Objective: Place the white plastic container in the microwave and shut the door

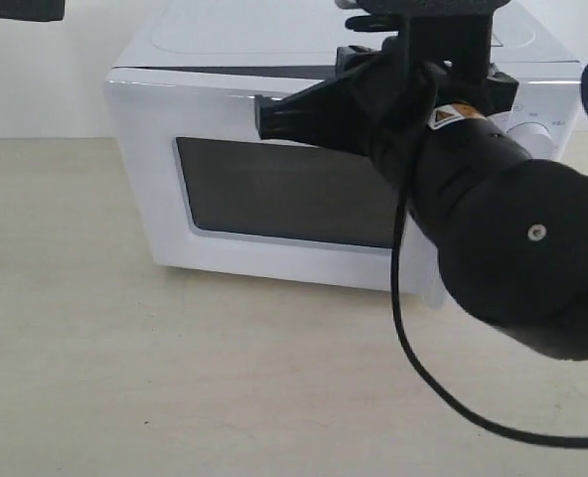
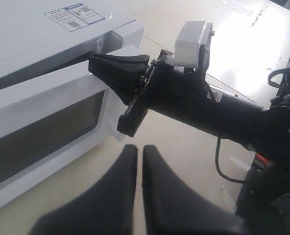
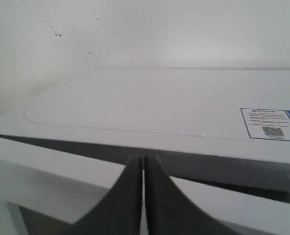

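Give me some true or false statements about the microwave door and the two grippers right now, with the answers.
1. The door is wide open. False: it is nearly shut, with a thin dark gap along its top.
2. The right gripper is shut, its tip at the door's upper edge. True.
3. The left gripper holds the white container. False: it is shut on nothing, and no container is in view.
4. A sticker lies on top of the microwave. True.

Right gripper point(image 2: 96, 66) at the door point(image 2: 47, 122)
Its tips touch the door's top edge, under the sticker-topped microwave point(image 2: 32, 41).
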You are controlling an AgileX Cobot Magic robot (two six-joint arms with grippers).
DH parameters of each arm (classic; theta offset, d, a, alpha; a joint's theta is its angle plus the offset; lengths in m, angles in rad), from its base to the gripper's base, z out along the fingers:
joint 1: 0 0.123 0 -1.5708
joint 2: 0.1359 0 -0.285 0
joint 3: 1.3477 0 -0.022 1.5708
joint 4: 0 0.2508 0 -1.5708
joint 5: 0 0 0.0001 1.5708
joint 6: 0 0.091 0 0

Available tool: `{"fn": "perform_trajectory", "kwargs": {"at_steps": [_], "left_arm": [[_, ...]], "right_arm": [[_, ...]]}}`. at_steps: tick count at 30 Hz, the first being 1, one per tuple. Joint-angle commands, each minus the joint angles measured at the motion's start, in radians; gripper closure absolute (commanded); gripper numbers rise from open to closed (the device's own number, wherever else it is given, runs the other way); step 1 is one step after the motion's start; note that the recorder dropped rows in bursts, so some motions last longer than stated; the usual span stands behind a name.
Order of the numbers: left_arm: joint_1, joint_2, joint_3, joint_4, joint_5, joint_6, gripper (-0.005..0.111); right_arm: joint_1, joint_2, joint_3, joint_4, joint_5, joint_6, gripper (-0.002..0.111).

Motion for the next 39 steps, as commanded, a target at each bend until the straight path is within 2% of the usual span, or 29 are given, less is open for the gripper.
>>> {"fn": "perform_trajectory", "kwargs": {"at_steps": [1, 5, 12, 21, 39], "left_arm": [[-0.002, -0.007, -0.007, -0.016, 0.01, 0.003, 0.102], [-0.002, -0.007, -0.007, -0.016, 0.024, 0.003, 0.102], [-0.002, -0.007, -0.007, -0.016, 0.024, 0.003, 0.102], [-0.002, -0.007, -0.007, -0.016, 0.026, 0.003, 0.102], [-0.002, -0.007, -0.007, -0.016, 0.005, 0.003, 0.102]], "right_arm": [[0.051, 0.006, 0.018, 0.121, -0.054, -0.033, 0.108], [0.049, 0.01, 0.111, 0.127, -0.145, 0.077, 0.108], [0.009, 0.125, 0.105, 0.064, -0.151, 0.144, 0.108], [-0.063, 0.125, 0.105, -0.001, -0.135, 0.237, 0.108], [-0.151, 0.147, 0.014, -0.058, -0.024, 0.226, 0.108]]}}
